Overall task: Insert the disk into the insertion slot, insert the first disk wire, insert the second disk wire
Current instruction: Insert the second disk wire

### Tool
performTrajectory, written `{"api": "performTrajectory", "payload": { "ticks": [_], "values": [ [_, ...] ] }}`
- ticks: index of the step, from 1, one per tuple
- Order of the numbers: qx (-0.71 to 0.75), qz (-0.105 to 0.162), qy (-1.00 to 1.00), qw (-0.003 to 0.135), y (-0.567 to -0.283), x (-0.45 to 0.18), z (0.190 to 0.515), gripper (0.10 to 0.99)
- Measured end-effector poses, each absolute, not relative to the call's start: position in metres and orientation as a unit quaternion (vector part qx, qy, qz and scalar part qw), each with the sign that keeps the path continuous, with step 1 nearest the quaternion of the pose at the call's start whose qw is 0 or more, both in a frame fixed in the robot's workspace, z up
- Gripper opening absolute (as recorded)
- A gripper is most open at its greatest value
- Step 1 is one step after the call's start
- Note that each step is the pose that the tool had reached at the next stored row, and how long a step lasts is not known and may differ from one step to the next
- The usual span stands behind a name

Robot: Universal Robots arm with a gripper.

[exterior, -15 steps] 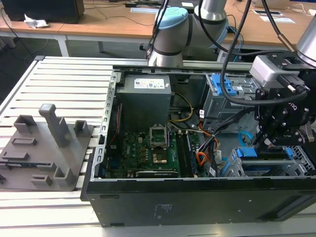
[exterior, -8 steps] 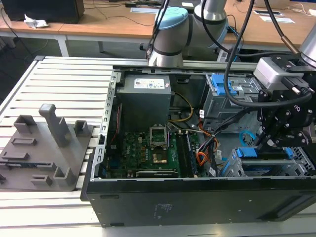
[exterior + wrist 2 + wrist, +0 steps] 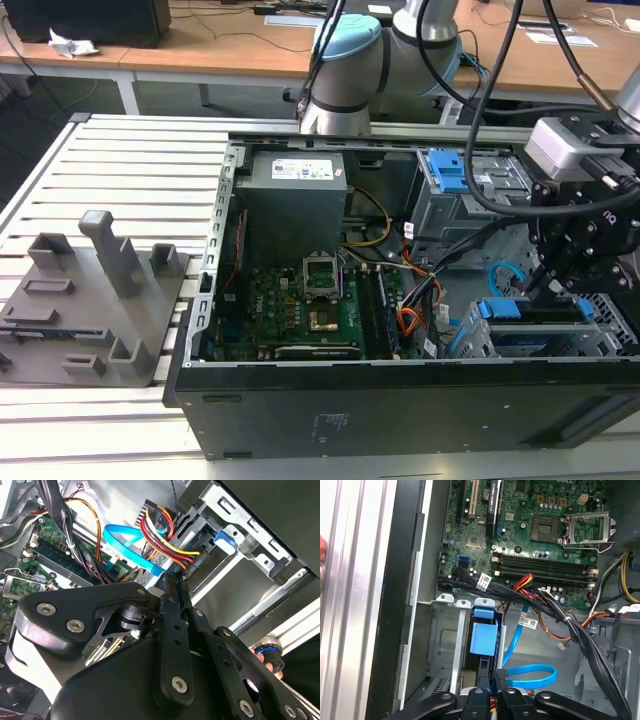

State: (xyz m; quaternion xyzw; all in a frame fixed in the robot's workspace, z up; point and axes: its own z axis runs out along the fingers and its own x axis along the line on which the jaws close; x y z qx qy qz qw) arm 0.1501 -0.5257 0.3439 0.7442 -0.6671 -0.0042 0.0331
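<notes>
Where the pincer [image 3: 495, 687] hangs, the second disk wire [image 3: 532, 676] loops just beside.

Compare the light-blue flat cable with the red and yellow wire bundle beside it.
The light-blue cable is one flat ribbon; the wire bundle is many thin round strands. The cable bends in a wide loop; the bundle fans out in a tighter curve. Both run toward the same spot, ahead of the end effector.

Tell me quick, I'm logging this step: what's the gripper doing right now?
Gripper: fingers look closed together at the wires behind the disk; whether they pinch one cannot be told.
</notes>
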Motion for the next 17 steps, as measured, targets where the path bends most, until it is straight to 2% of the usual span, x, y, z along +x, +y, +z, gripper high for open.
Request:
{"api": "performTrajectory", "payload": {
  "ticks": [4, 7, 17],
  "values": [
    [0.744, -0.007, -0.667, 0.03, -0.529, 0.152, 0.344, 0.157],
    [0.744, -0.017, -0.668, 0.019, -0.536, 0.152, 0.344, 0.157],
    [0.722, -0.02, -0.691, 0.015, -0.542, 0.154, 0.344, 0.157]
  ]
}}
